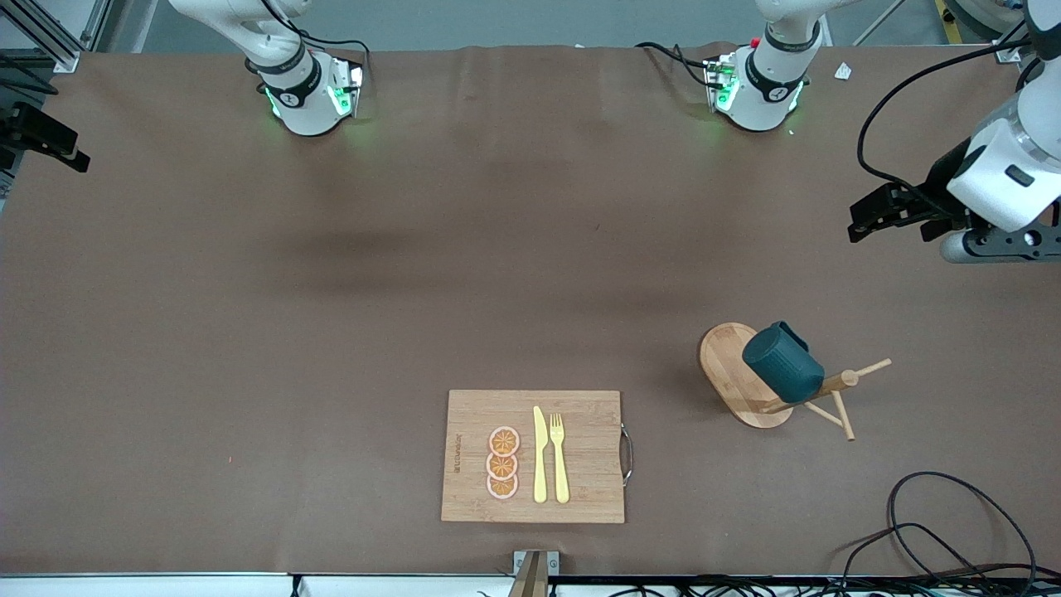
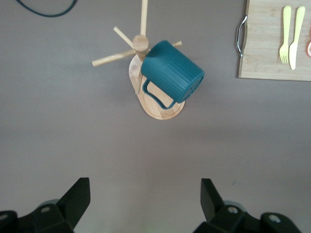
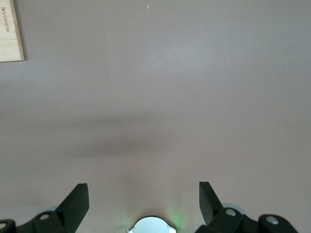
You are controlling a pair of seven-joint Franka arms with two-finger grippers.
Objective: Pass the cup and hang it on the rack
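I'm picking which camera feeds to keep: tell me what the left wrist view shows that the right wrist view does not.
Only the left wrist view: the cup hanging with its mouth over a peg of the rack, plus the fork, the knife and the board's metal handle.

Only the right wrist view: a robot base between the right end effector's open fingers.

Both: the brown table, part of the cutting board, and each arm's own end effector open and empty, the left end effector included.

SITE: you're looking at a robotics lab | SIGNS: arm bases [image 1: 311,95] bolted on a brown-covered table [image 1: 249,332] — aluminium framing [image 1: 50,37], loose cables [image 1: 945,531] trailing — staged cutting board [image 1: 580,414]
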